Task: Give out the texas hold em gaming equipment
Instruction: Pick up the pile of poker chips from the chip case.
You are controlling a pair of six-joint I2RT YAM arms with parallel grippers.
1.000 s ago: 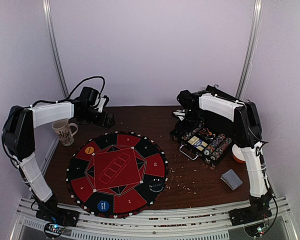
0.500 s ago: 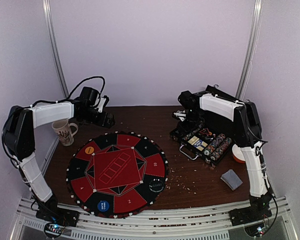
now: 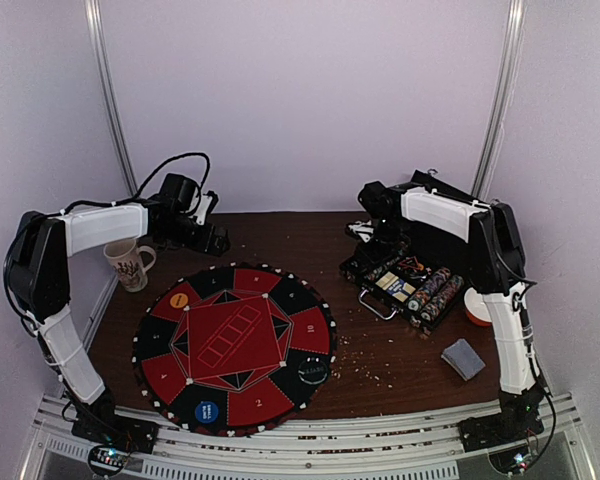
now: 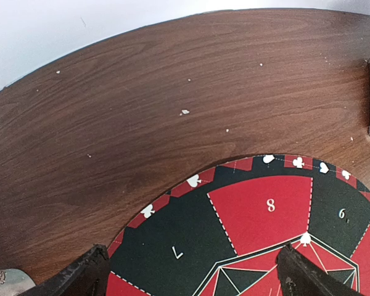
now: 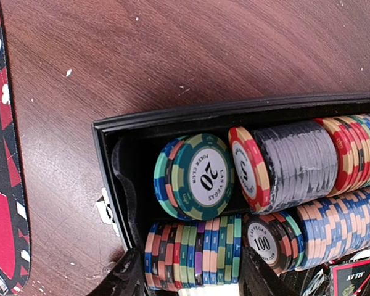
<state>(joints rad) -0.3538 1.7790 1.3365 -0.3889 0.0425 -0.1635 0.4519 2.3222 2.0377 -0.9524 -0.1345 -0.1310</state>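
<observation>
R gripper [image 5: 191, 279], bottom centre of wrist view, looks clenched end-to-end on chip row [image 5: 191, 251] inside case [image 5: 234, 106], prob. so the stack lifts as one. L gripper [image 4: 194, 277] released, empty, over mat [image 4: 259, 209] far rim, clear of R. Card deck [image 3: 463, 358] lies lower right.

Far wall [image 3: 310, 100]: plain, pale lilac-white.
Side walls [image 3: 30, 120]: same pale tone, left and right.
Uprights [image 3: 110, 90]: slim metal poles at the far left and far right corners.
Table [image 3: 280, 235]: dark brown wood grain, reaching the far wall.
Crumbs [image 3: 365, 365]: pale specks scattered on the table, thickest right of centre.
Near rail [image 3: 310, 440]: slotted silver metal along the table's near edge.
Light: soft, even.
</observation>
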